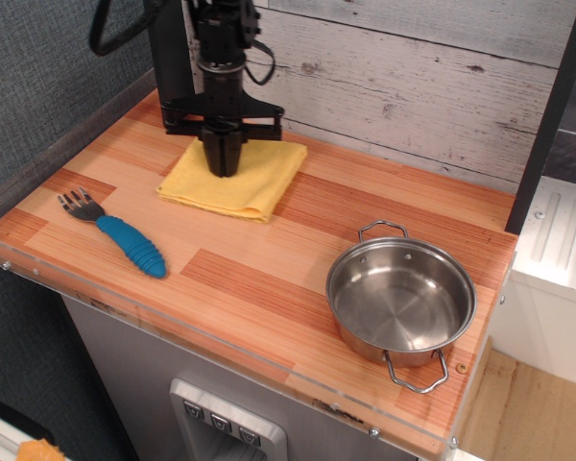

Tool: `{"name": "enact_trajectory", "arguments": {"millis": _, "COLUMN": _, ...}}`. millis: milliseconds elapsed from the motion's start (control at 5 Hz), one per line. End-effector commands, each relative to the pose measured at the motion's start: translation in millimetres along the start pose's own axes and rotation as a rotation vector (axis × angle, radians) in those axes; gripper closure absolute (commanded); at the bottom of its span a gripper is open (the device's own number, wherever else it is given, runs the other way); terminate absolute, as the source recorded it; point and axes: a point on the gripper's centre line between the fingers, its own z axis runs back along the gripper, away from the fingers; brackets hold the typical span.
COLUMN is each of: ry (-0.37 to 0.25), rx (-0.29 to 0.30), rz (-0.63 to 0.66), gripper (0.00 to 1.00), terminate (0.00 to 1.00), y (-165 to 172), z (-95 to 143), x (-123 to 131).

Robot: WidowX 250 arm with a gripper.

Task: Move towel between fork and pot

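The yellow towel lies folded at the back left of the wooden counter. My black gripper points straight down onto its middle, fingers closed together, pinching the cloth. The fork with its blue ribbed handle lies near the front left edge, tines pointing back-left. The shiny steel pot stands open and empty at the front right, wire loop handles front and back.
A whitewashed plank wall runs along the back. A grey wall borders the left side. The wooden counter has bare wood between fork and pot. A dark post stands at the right.
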Motion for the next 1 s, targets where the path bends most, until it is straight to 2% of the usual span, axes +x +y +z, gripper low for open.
{"name": "enact_trajectory", "arguments": {"millis": 0, "ry": 0.002, "rx": 0.007, "rz": -0.039, "gripper": 1.0, "terminate": 0.0, "y": -27.3, "z": 13.4, "x": -19.4}}
{"name": "enact_trajectory", "arguments": {"millis": 800, "ry": 0.034, "rx": 0.033, "rz": -0.074, "gripper": 1.0, "terminate": 0.0, "y": -38.5, "z": 4.5, "x": -64.2}}
